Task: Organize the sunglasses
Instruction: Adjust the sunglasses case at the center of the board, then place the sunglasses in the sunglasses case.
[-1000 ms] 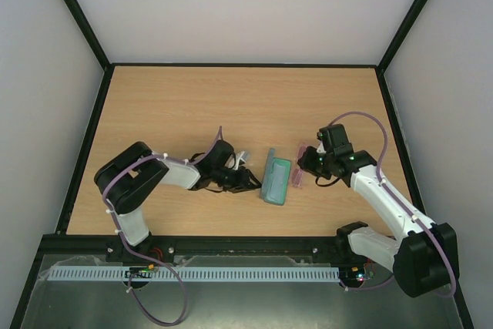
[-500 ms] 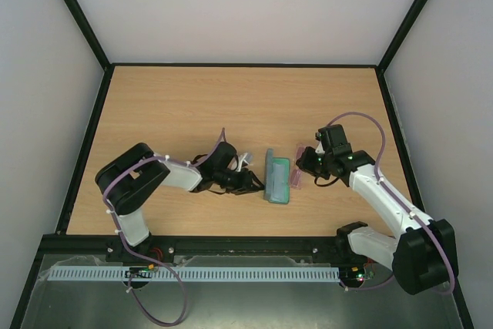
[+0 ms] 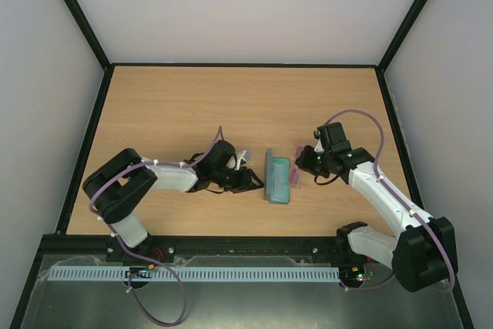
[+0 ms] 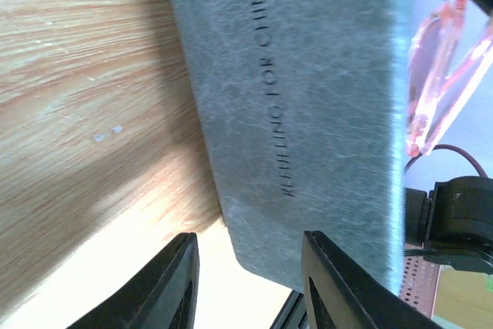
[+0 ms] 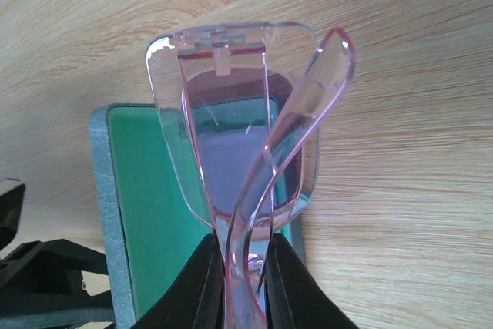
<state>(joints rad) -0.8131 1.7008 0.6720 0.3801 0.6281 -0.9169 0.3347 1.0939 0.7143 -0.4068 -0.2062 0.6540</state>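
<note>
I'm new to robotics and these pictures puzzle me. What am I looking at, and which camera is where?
Two robot arms are bolted at the near edge of a wooden table. The wide picture comes from a fixed camera above and behind them; the two close-ups come from a camera on each wrist. On the table lies an open grey-blue case with green lining. The right tool is shut on the pink sunglasses, holding them close to the case. The left tool has its fingers apart at the case's edge; whether it touches is unclear.
</note>
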